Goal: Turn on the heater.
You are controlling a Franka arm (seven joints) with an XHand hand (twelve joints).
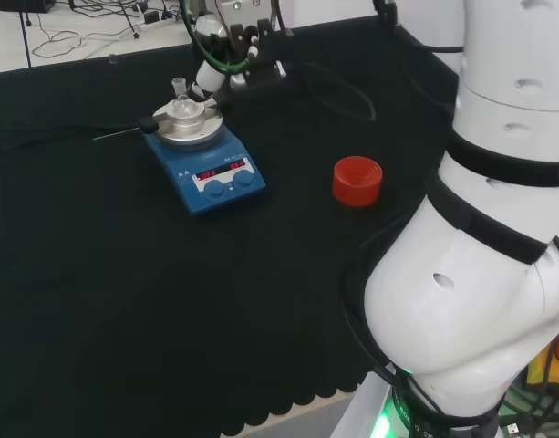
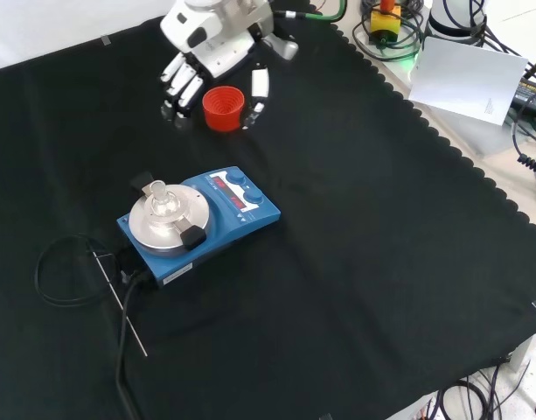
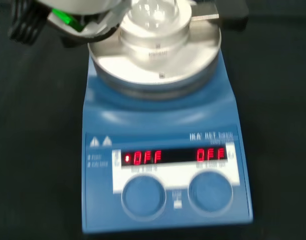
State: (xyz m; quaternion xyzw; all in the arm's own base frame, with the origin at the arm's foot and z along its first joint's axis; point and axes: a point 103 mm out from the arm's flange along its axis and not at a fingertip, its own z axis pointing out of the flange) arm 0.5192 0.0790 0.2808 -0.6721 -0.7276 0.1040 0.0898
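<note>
with the hand (image 2: 193,74) relaxed, holding nothing, up by the red ring (image 2: 223,108), i bring it squarely over the blue heater (image 2: 200,223) mid-cloth and touch just one knob (image 3: 144,195).

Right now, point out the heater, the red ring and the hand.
heater (image 2: 250,214), front view, its blue casing.
red ring (image 1: 357,180), head view, its ribbed wall.
hand (image 2: 187,77), front view, its fingers.
</note>
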